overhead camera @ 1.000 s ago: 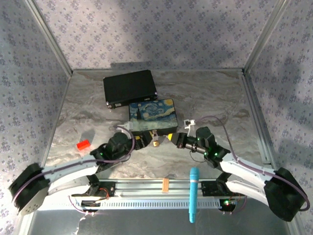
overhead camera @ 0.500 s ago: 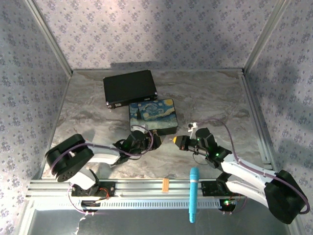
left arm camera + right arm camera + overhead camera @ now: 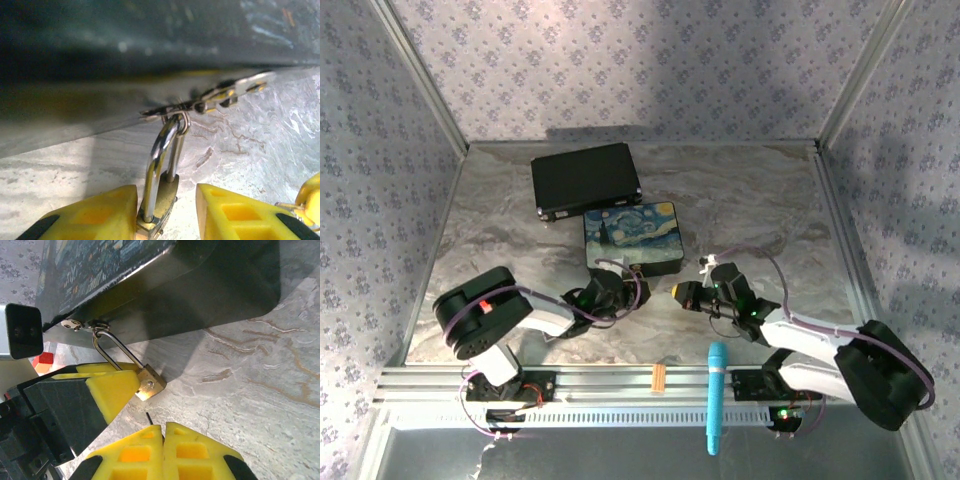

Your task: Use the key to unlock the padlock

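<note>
Side by side: the left arm (image 3: 535,318) and the right arm (image 3: 810,338) wear the same livery, glossy white link shells between bulky, rounded black joint housings. A thin purple cable (image 3: 820,320) trails along each arm, looping free near the wrist. A small red spot marks the left arm's largest black housing, and a green light shows at the right arm's base (image 3: 782,413). The left gripper (image 3: 165,210) and the right gripper (image 3: 162,440) end in bright yellow fingers (image 3: 200,452), blocky and moulded with square recessed pockets, trimmed with black bands and backed by angular matte-black bodies.
</note>
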Controlling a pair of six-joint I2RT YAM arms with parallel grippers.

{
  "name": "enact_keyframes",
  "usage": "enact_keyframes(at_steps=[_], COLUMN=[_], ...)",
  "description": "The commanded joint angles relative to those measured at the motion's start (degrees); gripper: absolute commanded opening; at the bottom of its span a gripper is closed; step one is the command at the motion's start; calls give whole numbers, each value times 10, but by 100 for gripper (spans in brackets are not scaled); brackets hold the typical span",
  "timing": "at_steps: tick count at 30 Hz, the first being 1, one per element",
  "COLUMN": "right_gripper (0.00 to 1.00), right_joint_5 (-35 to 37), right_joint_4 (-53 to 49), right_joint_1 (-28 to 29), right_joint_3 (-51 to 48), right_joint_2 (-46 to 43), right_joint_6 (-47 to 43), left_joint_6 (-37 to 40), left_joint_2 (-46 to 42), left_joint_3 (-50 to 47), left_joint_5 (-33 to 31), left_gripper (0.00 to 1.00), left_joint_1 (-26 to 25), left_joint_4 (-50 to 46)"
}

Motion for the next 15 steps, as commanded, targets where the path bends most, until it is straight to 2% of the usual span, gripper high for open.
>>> enact_keyframes(at_steps=[1,2,5,8,11,15], right_gripper=[0,0,0,0,0,0], right_joint_5=[11,12,17,24,31,41], right_joint_4=[42,46,49,47,47,56], right_joint_1=[9,9,11,12,15,15], right_joint_3=[-4,-4,-4,-4,-5,-11], right_joint_2=[12,15,18,19,23,32], right_joint_6=[19,23,29,36,38,48], left_joint_6=[-11,-12,-13,-12,-11,-10], left_joint_2=[28,33,39,35,30,47], left_joint_3=[15,16,21,34,43,53], left_joint_5=[0,-4,-18,-50,-88,-88], left_gripper=[34,30,28,38,42,40], left_joint_1=[-4,-5,-9,-19,-31,-38], left_joint_4=[3,5,-6,-52,-85,-80])
